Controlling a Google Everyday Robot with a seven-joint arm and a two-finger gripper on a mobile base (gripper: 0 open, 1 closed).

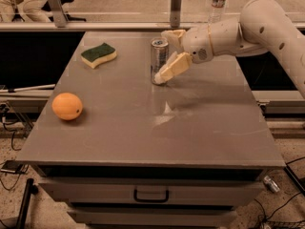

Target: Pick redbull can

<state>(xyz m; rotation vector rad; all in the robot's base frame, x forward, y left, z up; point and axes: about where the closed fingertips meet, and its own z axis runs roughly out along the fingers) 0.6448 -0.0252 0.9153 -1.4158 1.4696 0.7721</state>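
Note:
The redbull can (158, 56) is a tall slim silver can standing upright on the grey table (143, 128), toward the back middle. My gripper (162, 55) reaches in from the right on a white arm (248, 27). It is open, with one cream finger (172, 35) behind the can's top and the other finger (172, 67) in front of its lower right side. The fingers sit on either side of the can, and the front one is close to it or touching it. The can rests on the table.
An orange (67, 106) lies at the table's left. A green and yellow sponge (98, 55) lies at the back left. A clear water bottle (218, 1) stands beyond the table. A drawer handle (151, 194) shows below the front edge.

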